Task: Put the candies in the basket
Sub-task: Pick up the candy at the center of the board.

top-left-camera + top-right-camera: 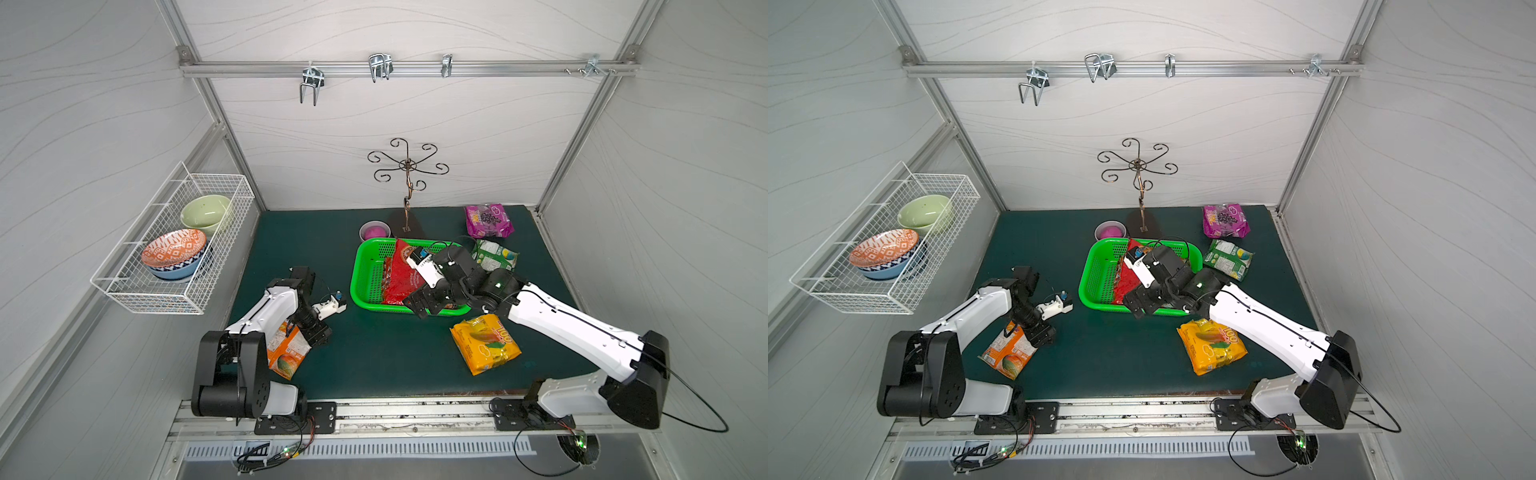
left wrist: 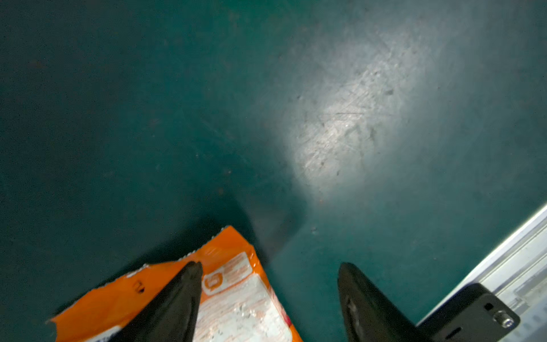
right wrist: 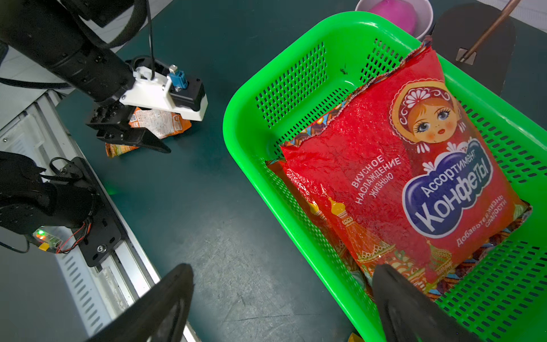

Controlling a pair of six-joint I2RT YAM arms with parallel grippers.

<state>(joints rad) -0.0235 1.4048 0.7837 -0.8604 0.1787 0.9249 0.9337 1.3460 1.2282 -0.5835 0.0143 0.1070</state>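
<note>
Right wrist shows bowl [image 3: 426,20] beside basket [image 3: 235,133], perhaps touching.

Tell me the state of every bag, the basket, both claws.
basket, holds two bags.
top red bag, in basket.
lower red bag, under it.
left gripper, open.
right gripper, open.
orange bag, on mat, beneath left gripper.
yellow bag, on mat.
green bag, on mat.
purple bag, on mat.
</note>
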